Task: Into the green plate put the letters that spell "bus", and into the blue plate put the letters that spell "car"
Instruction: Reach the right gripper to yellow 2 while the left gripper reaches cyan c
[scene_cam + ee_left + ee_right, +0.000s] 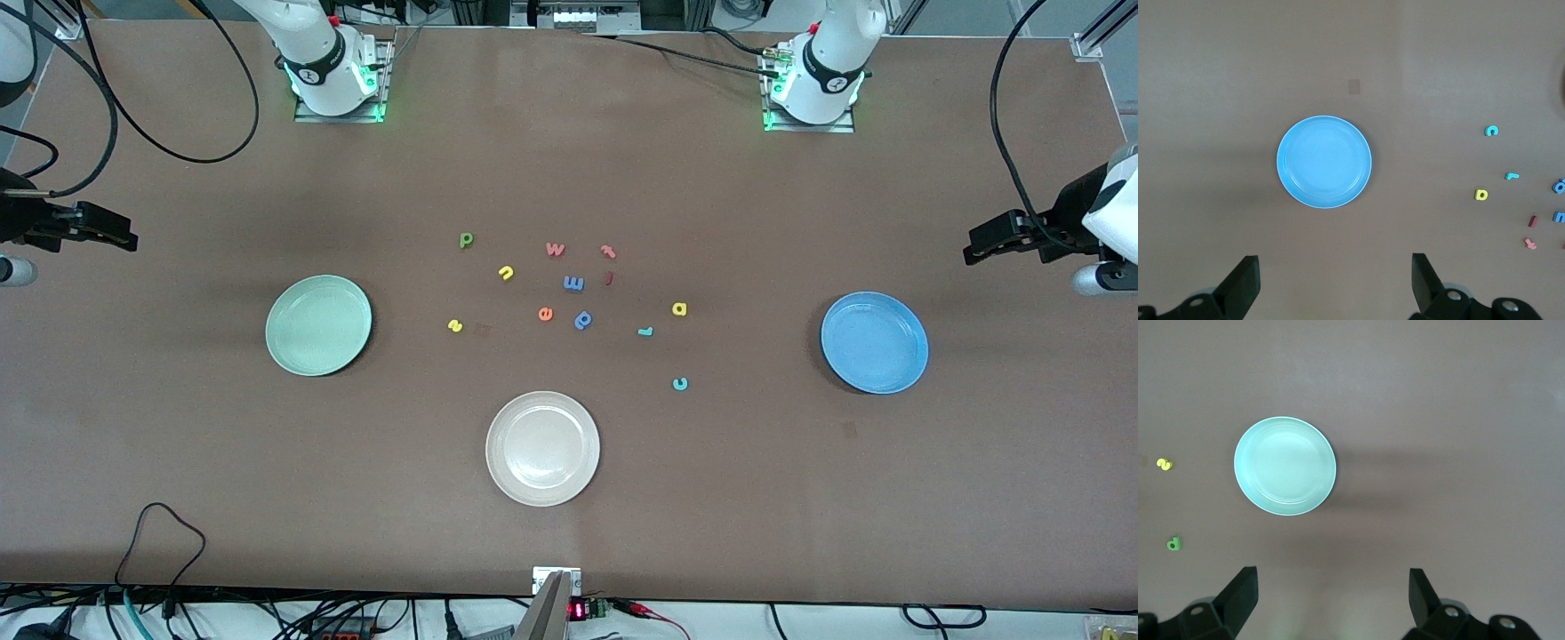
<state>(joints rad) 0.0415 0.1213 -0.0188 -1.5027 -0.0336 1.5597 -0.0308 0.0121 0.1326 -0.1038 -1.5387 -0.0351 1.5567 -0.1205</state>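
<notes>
The pale green plate (318,324) (1285,466) lies toward the right arm's end, the blue plate (874,342) (1324,162) toward the left arm's end; both hold nothing. Between them are the green b (466,240) (1173,544), yellow u (506,273), yellow s (455,325) (1163,463), yellow a (679,309) (1481,195), teal r (645,332) (1512,176) and teal c (680,384) (1491,131). My left gripper (973,249) (1336,280) hangs open over the table's end by the blue plate. My right gripper (129,238) (1333,593) hangs open by the green plate.
A white plate (542,448) sits nearer the front camera than the letters. Among the letters also lie a pink w (555,249), a pink t (608,252), a blue m (573,284), an orange e (546,313) and a blue stem-and-loop letter (583,320).
</notes>
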